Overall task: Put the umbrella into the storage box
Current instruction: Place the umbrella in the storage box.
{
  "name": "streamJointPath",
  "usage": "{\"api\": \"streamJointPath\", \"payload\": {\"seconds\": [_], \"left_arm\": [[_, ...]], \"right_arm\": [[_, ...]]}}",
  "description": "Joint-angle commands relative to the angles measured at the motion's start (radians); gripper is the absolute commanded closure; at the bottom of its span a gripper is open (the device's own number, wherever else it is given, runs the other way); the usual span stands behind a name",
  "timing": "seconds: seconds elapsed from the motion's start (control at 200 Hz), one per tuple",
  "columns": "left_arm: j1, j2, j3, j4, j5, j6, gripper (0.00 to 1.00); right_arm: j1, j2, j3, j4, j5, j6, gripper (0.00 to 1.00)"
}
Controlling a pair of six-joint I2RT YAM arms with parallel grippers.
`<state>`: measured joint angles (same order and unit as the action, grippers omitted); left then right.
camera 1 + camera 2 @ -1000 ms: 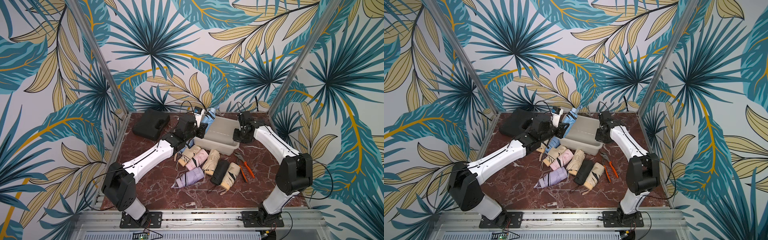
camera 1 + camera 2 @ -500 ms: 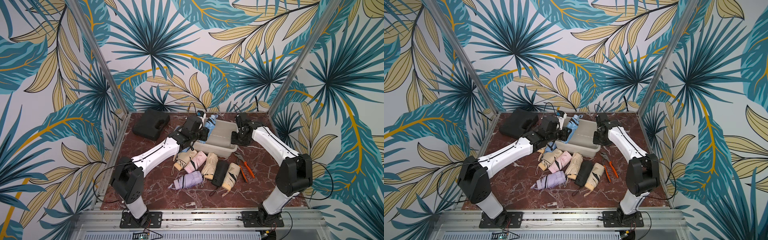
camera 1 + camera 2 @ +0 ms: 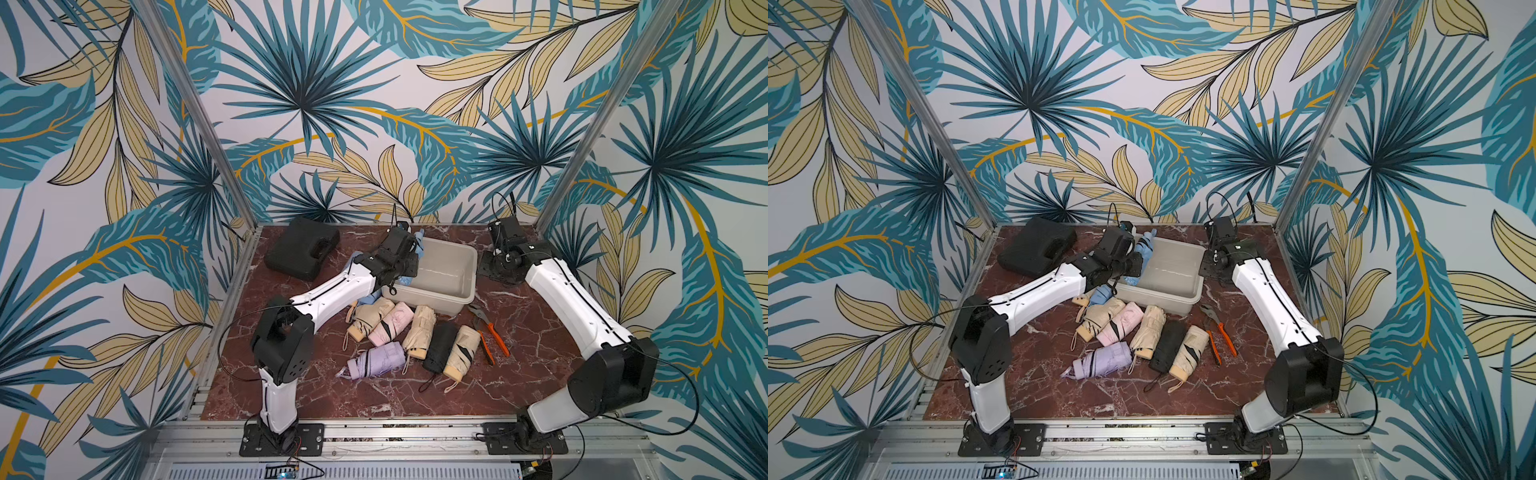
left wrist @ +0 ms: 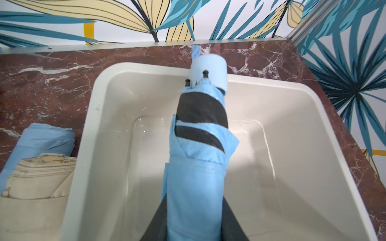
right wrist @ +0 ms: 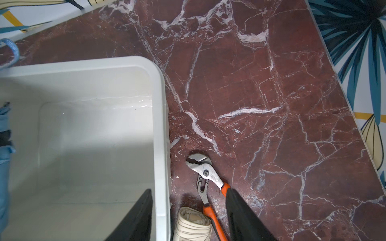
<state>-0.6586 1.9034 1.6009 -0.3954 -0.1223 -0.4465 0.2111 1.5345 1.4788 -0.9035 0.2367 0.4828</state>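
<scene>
**Left jaws.** The left gripper (image 4: 193, 210) is clamped on the light blue folded umbrella (image 4: 196, 167), one finger on each side of the fabric roll. The umbrella's long axis runs straight ahead out of the jaws. Its pale blue handle cap (image 4: 208, 71) is the far end and sits over the far rim of the storage box (image 4: 86, 125). In both top views the umbrella stands tilted over the box's left end, cap raised toward the back wall. Whether its lower end touches the box floor cannot be told. The box floor below the jaws shows bare.

**Beside the left jaws.** Outside the box wall, a second light blue umbrella (image 4: 41, 137) and a beige umbrella (image 4: 37, 177) lie on the bench (image 5: 271, 104).

**Right jaws.** The right gripper (image 5: 189, 191) stands apart and holds nothing. Both fingers are above the box's height, off its right end. Between the fingers, down on the bench beside the box, show the orange-handled pliers (image 5: 205, 173).

**Coming move (judgement).** The left arm carries the load, so lowering and release fall to it. The cap must come inward of the far rim first, or it may catch there.

**Farther off.** A black moulded case (image 3: 301, 253) lies well apart, to the left of the left jaws.
</scene>
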Motion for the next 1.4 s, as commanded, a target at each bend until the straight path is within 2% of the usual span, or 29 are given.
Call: {"api": "streamJointPath", "payload": {"seconds": [0.0, 0.245, 0.406, 0.491, 0.551, 0.676, 0.861, 0.937, 1.067, 1.207, 1.397], "left_arm": [[0.02, 0.02, 0.044, -0.032, -0.032, -0.02, 1.0], [0.021, 0.06, 0.019, -0.042, -0.033, -0.065, 1.0], [0.021, 0.133, 0.081, -0.037, -0.045, -0.05, 1.0], [0.021, 0.161, 0.1, -0.028, -0.047, -0.038, 0.69], [0.021, 0.167, 0.095, -0.009, -0.053, -0.042, 0.58], [0.021, 0.161, 0.089, -0.001, -0.066, -0.041, 0.45], [0.012, 0.079, 0.052, 0.026, -0.072, -0.029, 0.35], [0.006, 0.028, 0.028, 0.049, -0.074, -0.025, 0.34], [0.001, -0.099, -0.059, 0.138, -0.07, -0.029, 0.34], [0.004, -0.27, -0.232, 0.275, -0.091, -0.049, 0.34], [0.058, -0.46, -0.417, 0.281, -0.074, -0.114, 0.3]], "right_arm": [[0.001, -0.039, -0.034, -0.02, -0.022, 0.036, 0.42], [0.001, -0.089, -0.048, -0.02, -0.001, 0.03, 0.42], [0.001, -0.106, -0.044, -0.021, -0.01, 0.025, 0.42], [0.002, -0.122, -0.046, -0.021, -0.014, 0.014, 0.42], [0.001, -0.131, -0.047, -0.02, -0.015, 0.0, 0.42], [0.001, -0.149, -0.048, -0.02, -0.002, -0.032, 0.42], [0.001, -0.165, -0.036, -0.019, 0.007, -0.072, 0.42], [0.001, -0.164, -0.024, -0.017, -0.009, -0.098, 0.41], [0.007, -0.183, -0.031, 0.046, -0.146, -0.176, 0.41], [0.053, -0.258, -0.122, 0.209, -0.339, -0.341, 0.41], [0.125, -0.325, -0.213, 0.333, -0.612, -0.588, 0.41]]}}
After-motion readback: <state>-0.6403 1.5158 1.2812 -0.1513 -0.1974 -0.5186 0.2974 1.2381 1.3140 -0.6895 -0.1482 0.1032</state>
